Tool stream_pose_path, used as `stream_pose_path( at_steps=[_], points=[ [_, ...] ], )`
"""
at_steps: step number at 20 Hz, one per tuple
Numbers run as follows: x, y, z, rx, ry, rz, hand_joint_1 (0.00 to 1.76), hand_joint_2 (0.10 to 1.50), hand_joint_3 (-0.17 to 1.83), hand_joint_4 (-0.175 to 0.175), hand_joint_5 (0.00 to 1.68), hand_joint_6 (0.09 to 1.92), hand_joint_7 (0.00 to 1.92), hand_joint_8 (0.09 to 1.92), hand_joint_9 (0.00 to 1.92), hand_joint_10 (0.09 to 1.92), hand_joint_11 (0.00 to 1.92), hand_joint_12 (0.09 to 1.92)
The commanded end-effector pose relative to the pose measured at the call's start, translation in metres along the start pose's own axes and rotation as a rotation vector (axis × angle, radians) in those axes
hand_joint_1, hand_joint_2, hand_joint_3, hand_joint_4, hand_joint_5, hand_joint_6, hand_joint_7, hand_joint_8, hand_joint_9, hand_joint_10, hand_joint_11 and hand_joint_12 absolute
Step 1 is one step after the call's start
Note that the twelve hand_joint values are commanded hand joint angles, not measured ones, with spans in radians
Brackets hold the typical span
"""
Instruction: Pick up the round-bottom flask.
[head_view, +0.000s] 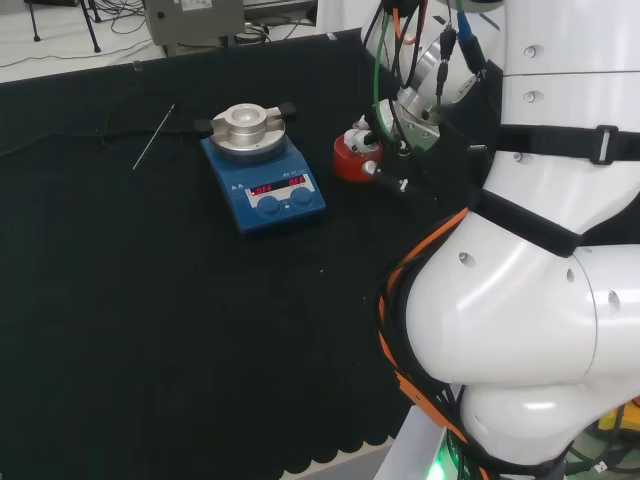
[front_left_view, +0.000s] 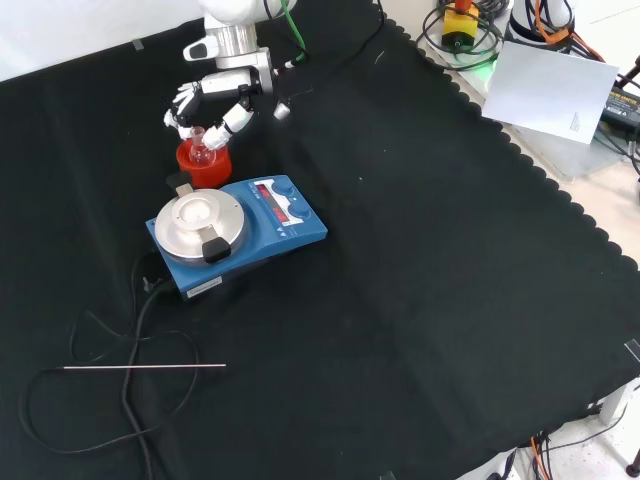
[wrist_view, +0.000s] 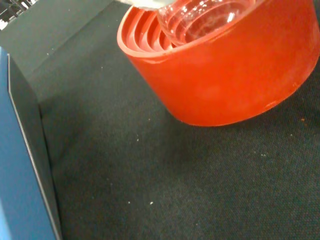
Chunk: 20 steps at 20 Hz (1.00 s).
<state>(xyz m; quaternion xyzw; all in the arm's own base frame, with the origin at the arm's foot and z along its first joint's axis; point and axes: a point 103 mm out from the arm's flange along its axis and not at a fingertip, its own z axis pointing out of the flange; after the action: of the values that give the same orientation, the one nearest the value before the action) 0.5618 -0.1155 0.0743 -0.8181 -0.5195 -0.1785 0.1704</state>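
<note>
Flask: your clear glass round-bottom flask (front_left_view: 201, 152) sits in the upper left of the front view, its bulb resting in the red ribbed ring stand (front_left_view: 203, 167). In the wrist view you see the glass bulb (wrist_view: 200, 20) nested in the stand's ribbed hollow (wrist_view: 220, 75).
Stand: it sits on the black cloth (front_left_view: 420, 300), just beyond the far edge of the blue magnetic stirrer with a round silver top plate (front_left_view: 235, 228) in the front view. In the head view it (head_view: 355, 158) lies right of the stirrer (head_view: 263, 170), near the upper middle of the frame.
Hand: your black and white hand (front_left_view: 210, 105) comes in from the top of the front view, directly above the flask. Its fingers (front_left_view: 228, 122) are curled down on both sides of the flask's neck. You cannot tell from these views whether they touch the glass. In the head view the hand (head_view: 390, 125) shows at the stand's right side.
Lift: the flask still rests in its stand.
Other items: a thin metal rod (front_left_view: 145, 367) lies on the cloth at the lower left of the front view, crossing a black cable (front_left_view: 130, 390) that runs from the stirrer.
</note>
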Motion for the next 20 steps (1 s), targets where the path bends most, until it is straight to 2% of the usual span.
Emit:
stream_pose_path(
  at_steps=[1, 3, 4, 5, 11, 20],
  points=[
    [0.002, 0.0, 0.0, -0.022, -0.013, 0.005, 0.98, 1.08, -0.17, -0.028, 0.81, 0.85, 0.35, 0.61, 0.48, 0.64, 0.09, 1.35],
    [0.002, 0.001, -0.001, -0.033, -0.02, 0.01, 1.01, 1.13, -0.12, 0.096, 0.92, 0.95, 0.36, 0.62, 0.49, 0.64, 0.1, 1.35],
    [0.002, 0.002, 0.0, -0.033, -0.02, 0.011, 1.02, 1.13, -0.1, 0.126, 0.95, 0.98, 0.37, 0.63, 0.5, 0.64, 0.12, 1.35],
    [0.002, 0.002, 0.0, -0.035, -0.018, 0.013, 1.03, 1.14, -0.09, 0.14, 0.97, 0.99, 0.38, 0.63, 0.51, 0.64, 0.12, 1.35],
    [0.006, 0.003, -0.005, -0.064, -0.03, 0.015, 1.06, 1.17, -0.17, 0.109, 1.02, 0.98, 0.46, 0.6, 0.58, 0.6, 0.2, 1.32],
    [0.019, -0.005, -0.036, -0.018, -0.042, 0.029, 1.07, 1.17, -0.17, 0.096, 1.04, 0.96, 0.5, 0.59, 0.63, 0.58, 0.24, 1.3]
  ],
)
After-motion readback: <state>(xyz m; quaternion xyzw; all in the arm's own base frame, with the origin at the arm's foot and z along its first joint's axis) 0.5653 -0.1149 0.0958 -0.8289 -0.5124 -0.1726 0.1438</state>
